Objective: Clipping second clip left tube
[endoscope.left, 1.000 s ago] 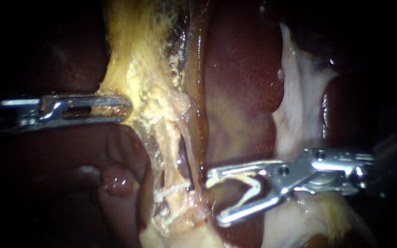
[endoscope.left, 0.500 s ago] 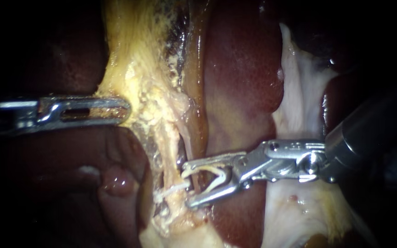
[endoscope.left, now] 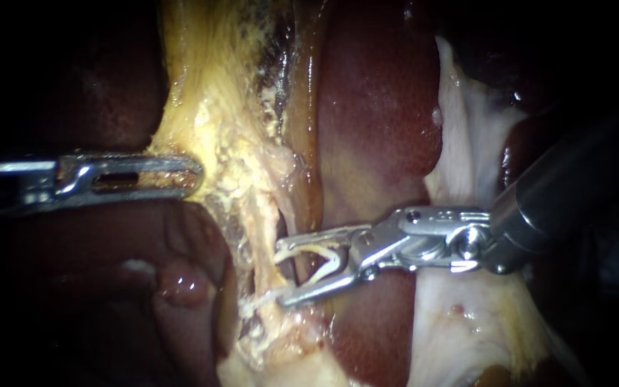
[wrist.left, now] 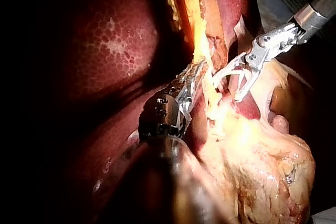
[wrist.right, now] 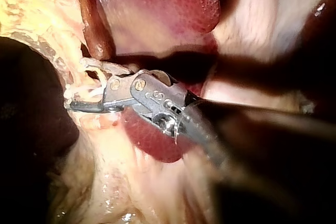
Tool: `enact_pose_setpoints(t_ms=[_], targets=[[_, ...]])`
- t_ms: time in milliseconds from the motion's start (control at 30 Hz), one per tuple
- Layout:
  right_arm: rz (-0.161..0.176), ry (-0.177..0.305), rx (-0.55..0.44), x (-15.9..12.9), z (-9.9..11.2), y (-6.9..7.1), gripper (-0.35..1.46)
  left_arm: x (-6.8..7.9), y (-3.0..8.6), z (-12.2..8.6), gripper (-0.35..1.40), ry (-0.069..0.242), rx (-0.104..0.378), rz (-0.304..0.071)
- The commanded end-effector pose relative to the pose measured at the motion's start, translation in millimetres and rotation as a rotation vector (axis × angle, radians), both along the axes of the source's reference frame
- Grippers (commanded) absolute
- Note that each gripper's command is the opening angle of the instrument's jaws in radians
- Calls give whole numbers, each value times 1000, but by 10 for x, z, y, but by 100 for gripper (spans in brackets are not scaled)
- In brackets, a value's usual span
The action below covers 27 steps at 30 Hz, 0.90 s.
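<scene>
Your left instrument (endoscope.left: pixel 193 175) comes in from the left edge at mid-height. Its jaws are pressed together, pinching the edge of the yellow fatty tissue (endoscope.left: pixel 213 115) that runs down from the upper centre of the frame. The left tube (endoscope.left: pixel 259 231) is the pale strand dropping from that tissue into the lower centre, with the dark red liver (endoscope.left: pixel 374 122) just to its right. A white lower clip (endoscope.left: pixel 266 295) already sits across the tube near the bottom of the exposed stretch. Your right instrument (endoscope.left: pixel 281 276) enters from the right at mid-height, shaft angled down toward the centre. Its jaws stand wide apart and carry a loaded clip (endoscope.left: pixel 322 251), one white leg lying along each jaw. The jaw tips reach the tube's right side just above the lower clip, and the lower jaw tip is almost touching that clip. You cannot tell from the endoscope whether the tube lies fully between the jaws. In the left wrist view, your left instrument (wrist.left: pixel 191 80) grips the yellow strand, and the right instrument (wrist.left: pixel 227 86) stands just beside it with spread jaws meeting the same strand. In the right wrist view, the right instrument (wrist.right: pixel 76 85) has its jaw tips against the pale strands ahead of it, with liver beyond its jaws.
</scene>
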<state>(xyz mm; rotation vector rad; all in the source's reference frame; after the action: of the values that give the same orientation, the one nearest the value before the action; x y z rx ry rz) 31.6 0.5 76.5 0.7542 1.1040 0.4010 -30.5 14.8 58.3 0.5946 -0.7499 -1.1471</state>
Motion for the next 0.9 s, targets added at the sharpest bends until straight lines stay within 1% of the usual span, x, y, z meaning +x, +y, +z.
enact_pose_setpoints(t_ms=[33,200,333,500,567,633,733,833,900], targets=[[1,-7,-3,0,2,0,51,0,0,0,-35,0,-2,1],[5,-28,-11,2,12,-1,52,0,0,-2,-35,0,-1,1],[-1,-26,-10,9,18,-5,52,0,0,-2,-35,0,-1,1],[-17,-23,3,20,24,-13,52,0,-1,-2,-35,0,-1,1],[-29,-21,11,24,26,-16,52,0,-1,-3,-35,0,-1,1],[-33,-6,23,27,26,-18,52,0,-1,-3,-35,0,-1,1],[-34,28,60,31,22,-20,51,0,-1,-3,-35,0,-1,1],[-45,53,81,35,18,-22,51,0,-1,-3,-35,0,-1,1],[-53,78,101,37,16,-24,51,0,-1,-3,-35,0,-1,1]])
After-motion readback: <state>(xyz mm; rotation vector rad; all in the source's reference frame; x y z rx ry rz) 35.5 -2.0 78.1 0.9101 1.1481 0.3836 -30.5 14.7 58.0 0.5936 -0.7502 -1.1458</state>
